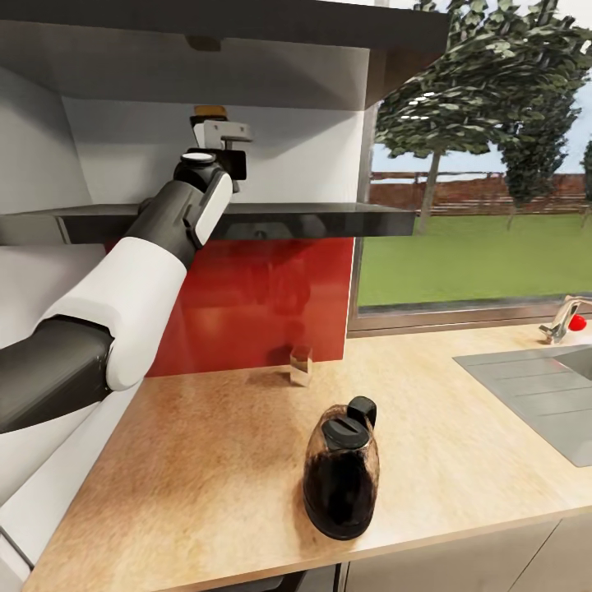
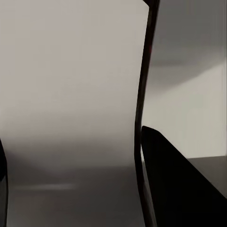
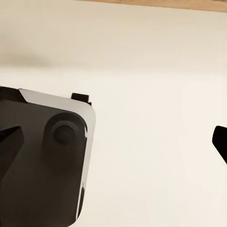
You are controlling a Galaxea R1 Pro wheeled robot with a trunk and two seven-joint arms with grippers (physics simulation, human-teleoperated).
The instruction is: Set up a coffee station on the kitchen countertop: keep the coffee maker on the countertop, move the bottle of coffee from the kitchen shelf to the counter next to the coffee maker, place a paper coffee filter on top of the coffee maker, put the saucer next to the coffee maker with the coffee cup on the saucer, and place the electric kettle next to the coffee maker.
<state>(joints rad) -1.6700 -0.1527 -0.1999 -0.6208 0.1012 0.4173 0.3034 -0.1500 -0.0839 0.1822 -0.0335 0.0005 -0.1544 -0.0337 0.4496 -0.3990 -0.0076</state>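
A kitchen corner seen from the robot's head. 1 long beige wood-grain kitchen countertop [image 1: 214,460] runs below 1 dark grey kitchen shelf [image 1: 329,220] fixed to a white wall above a red backsplash [image 1: 263,304].

1 electric kettle [image 1: 340,473], rounded dark glass with a black lid and loop handle, stands on the countertop near its front edge. 1 small clear glass block [image 1: 301,365] sits on the counter at the foot of the backsplash, well apart from the kettle. 1 grey sink [image 1: 543,395] is inset at the counter's right, with 1 tap [image 1: 563,319] carrying a red knob behind it. A window [image 1: 485,164] shows trees, lawn and a fence.

1 arm, the left, reaches up from the lower left to the shelf. The left gripper [image 1: 215,131] is above the shelf board, at the bottle of coffee [image 1: 210,112], of which only a yellow top shows over the gripper. Whether the fingers are closed on it cannot be told. No label or writing can be read on anything.

In the left wrist view, a dark finger [image 2: 175,189] stands against pale wall. In the right wrist view, 2 dark fingertips stand wide apart over a pale surface, holding nothing, the right gripper [image 3: 118,142] beside a dark robot part [image 3: 42,165].
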